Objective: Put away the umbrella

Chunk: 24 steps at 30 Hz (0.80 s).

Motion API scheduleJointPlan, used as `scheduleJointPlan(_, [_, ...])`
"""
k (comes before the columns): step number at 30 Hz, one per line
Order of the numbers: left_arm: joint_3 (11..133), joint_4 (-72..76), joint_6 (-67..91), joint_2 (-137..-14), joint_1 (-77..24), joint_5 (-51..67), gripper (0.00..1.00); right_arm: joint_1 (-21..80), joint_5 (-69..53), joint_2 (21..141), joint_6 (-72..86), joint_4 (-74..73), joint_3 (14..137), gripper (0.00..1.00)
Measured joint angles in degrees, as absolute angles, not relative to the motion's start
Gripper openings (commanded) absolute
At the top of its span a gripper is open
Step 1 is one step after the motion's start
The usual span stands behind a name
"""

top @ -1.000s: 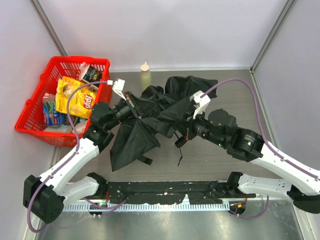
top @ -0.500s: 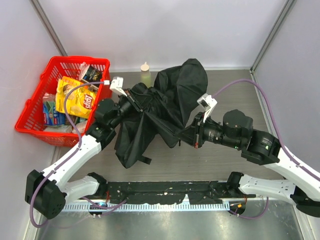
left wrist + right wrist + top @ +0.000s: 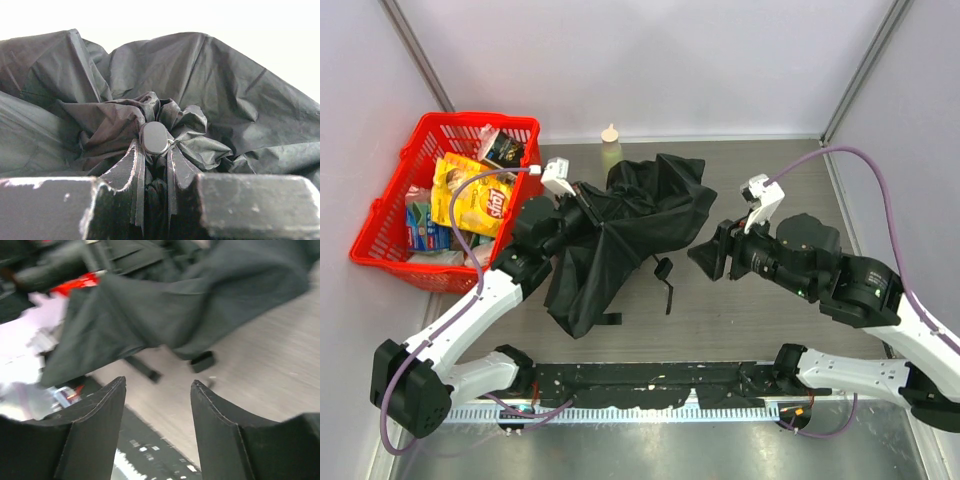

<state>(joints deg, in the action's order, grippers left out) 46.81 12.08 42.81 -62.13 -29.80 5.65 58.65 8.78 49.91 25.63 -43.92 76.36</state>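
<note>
Nearest, at the bottom of the top view, the 2 arms rise from a dark rail (image 3: 650, 380). The right arm climbs from the lower right corner, folds at its elbow near the right edge and points its forearm left, well above the table (image 3: 770, 330). The right gripper (image 3: 710, 255) has its jaws standing apart with nothing between them. Its wrist view shows bare tabletop and part of the dark rail in the gap, with the umbrella's handle (image 3: 664, 268) lying just beyond. It looks lined up for a fresh reach at that handle.

The umbrella (image 3: 620, 225) lies mid-frame, half collapsed. Its black fabric is spread in loose folds from the centre toward the lower left, and a wrist strap (image 3: 670, 295) trails below the handle.

The left arm runs diagonally from the lower left corner up to the canopy's upper left part. The left gripper (image 3: 152, 172) is clamped on the bunched fabric around the umbrella's top cap (image 3: 155, 139). This probably anchors that end so the other arm can push the shaft in.

Farther back, a red basket (image 3: 380, 235) of snacks fills the upper left. A small bottle (image 3: 611, 150) stands at the table's far edge.
</note>
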Motion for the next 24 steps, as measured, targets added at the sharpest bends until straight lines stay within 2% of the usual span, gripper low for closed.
scheduleJointPlan(2, [46.81, 12.01, 42.78, -62.13, -29.74, 6.2, 0.0, 58.63, 15.62, 50.65, 23.33, -45.82, 76.86, 0.73])
scheduleJointPlan(5, [46.81, 11.86, 42.52, -62.13, -29.15, 8.54, 0.0, 58.59, 22.61, 51.88, 17.8, -46.54, 76.93, 0.74])
scheduleJointPlan(11, [46.83, 10.57, 40.8, -61.98, -28.29, 14.7, 0.0, 57.58, 23.46, 54.52, 5.52, -45.71, 76.95, 0.77])
scheduleJointPlan(13, [46.83, 10.5, 40.29, -61.95, -28.21, 17.1, 0.0, 56.86, 20.14, 54.65, 2.44, -44.62, 76.95, 0.64])
scheduleJointPlan(14, [46.83, 10.5, 40.18, -61.95, -28.21, 18.15, 0.0, 56.66, 18.28, 54.81, 1.13, -44.14, 76.97, 0.5])
scheduleJointPlan(15, [46.83, 10.5, 40.16, -61.95, -28.21, 18.9, 0.0, 56.49, 16.58, 55.09, 0.27, -43.92, 77.1, 0.42])
scheduleJointPlan(17, [46.83, 10.5, 40.12, -61.95, -28.21, 20.14, 0.0, 56.31, 11.62, 56.64, -1.15, -43.72, 77.93, 0.02])
scheduleJointPlan(24, [47.03, 13.3, 41.89, -63.48, -28.12, 19.42, 0.0, 57.74, -6.87, 65.34, 2.92, -41.32, 81.28, 0.0])
